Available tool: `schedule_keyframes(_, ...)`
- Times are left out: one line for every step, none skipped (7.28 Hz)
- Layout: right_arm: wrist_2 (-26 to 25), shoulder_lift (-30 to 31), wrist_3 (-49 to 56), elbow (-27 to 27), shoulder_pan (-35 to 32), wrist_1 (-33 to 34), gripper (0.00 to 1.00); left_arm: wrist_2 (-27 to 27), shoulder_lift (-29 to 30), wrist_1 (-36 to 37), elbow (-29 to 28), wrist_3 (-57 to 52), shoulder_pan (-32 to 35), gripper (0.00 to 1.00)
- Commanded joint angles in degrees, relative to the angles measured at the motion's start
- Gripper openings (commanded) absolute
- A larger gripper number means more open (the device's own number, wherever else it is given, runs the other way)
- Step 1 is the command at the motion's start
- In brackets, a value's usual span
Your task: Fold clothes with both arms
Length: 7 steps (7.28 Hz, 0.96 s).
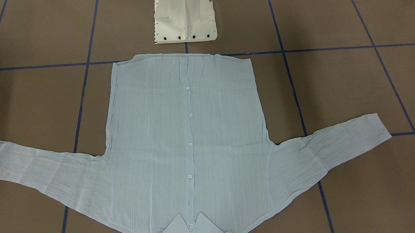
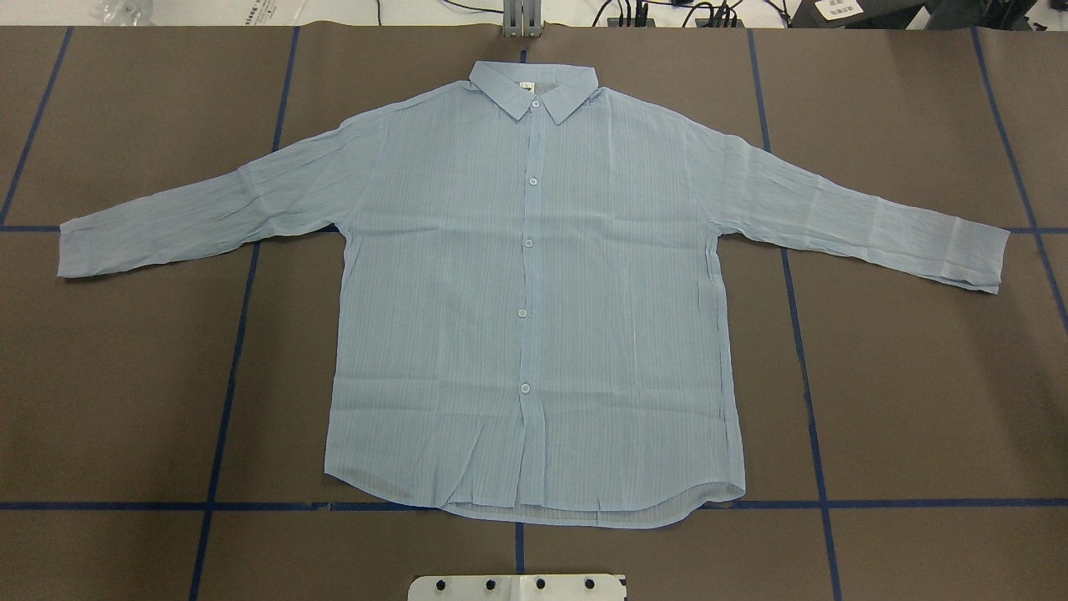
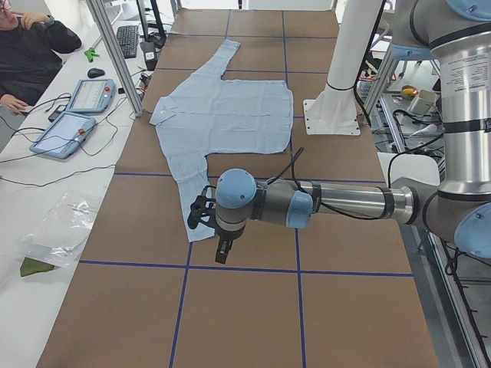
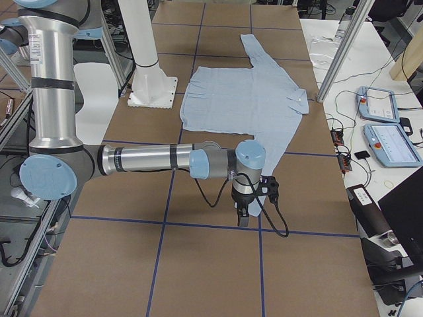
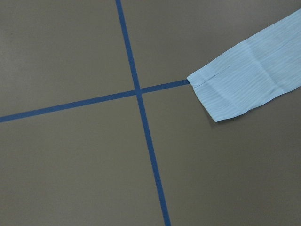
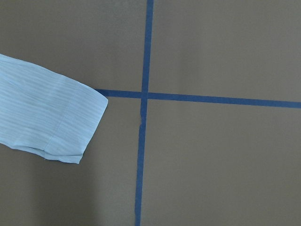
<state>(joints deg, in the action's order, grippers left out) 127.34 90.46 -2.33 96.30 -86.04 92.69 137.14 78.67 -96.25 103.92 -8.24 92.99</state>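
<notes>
- Shirt (image 2: 534, 292) lies flat on the table (image 2: 918, 401), buttoned front up, both sleeves spread wide. Collar is on the far side, hem near the white pedestal base (image 2: 517, 587).
- Left gripper (image 3: 220, 251) hangs over the table beside the left cuff (image 5: 240, 89). Right gripper (image 4: 242, 216) does the same by the right cuff (image 6: 51, 122).
- Claw state, both: I cannot tell. Only the side cameras show them, and no fingers appear in either wrist view.
- No fold made yet, as I read it.
- Risk 1: the fabric looks thin and crinkly, so a shallow pinch could take 1 layer or slip off.
- Risk 2: if the 2 arms lift unevenly, the body drags and the fold skews.
</notes>
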Motion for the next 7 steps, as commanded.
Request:
schedule_keyframes(0.1, -0.1, 0.0, 0.4, 0.0, -0.6, 1.00, -0.2, -0.4, -4.8, 0.2, -0.8, 0.2, 1.00)
schedule_keyframes(0.0, -0.1, 0.0, 1.2, 0.0, -0.7, 1.00, 0.0, -0.5, -7.6, -0.4, -0.8, 0.2, 1.00)
schedule_keyframes(-0.1, -0.1, 0.5, 3.9, 0.0, -0.7, 1.00, -0.2, -0.6, -8.9, -0.5, -0.6, 0.1, 1.00)
schedule_keyframes(-0.1, -0.2, 0.7, 6.9, 0.0, -0.7, 1.00, -0.1, -0.1, -11.2, -0.7, -0.4, 0.1, 1.00)
schedule_keyframes(-0.2, -0.2, 0.0, 10.5, 0.0, -0.7, 1.00, 0.0, 0.2, -13.3, -0.8, -0.3, 0.1, 1.00)
schedule_keyframes(-0.2, -1.4, -0.1, 11.1, -0.1, -1.1, 1.00, 0.0, 0.1, -16.0, -0.7, -0.8, 0.6, 1.00)
schedule_keyframes(-0.1, -1.5, -0.3, 11.7, -0.2, -3.5, 1.00, -0.1, -0.3, -19.5, -0.6, -0.6, 0.9, 1.00)
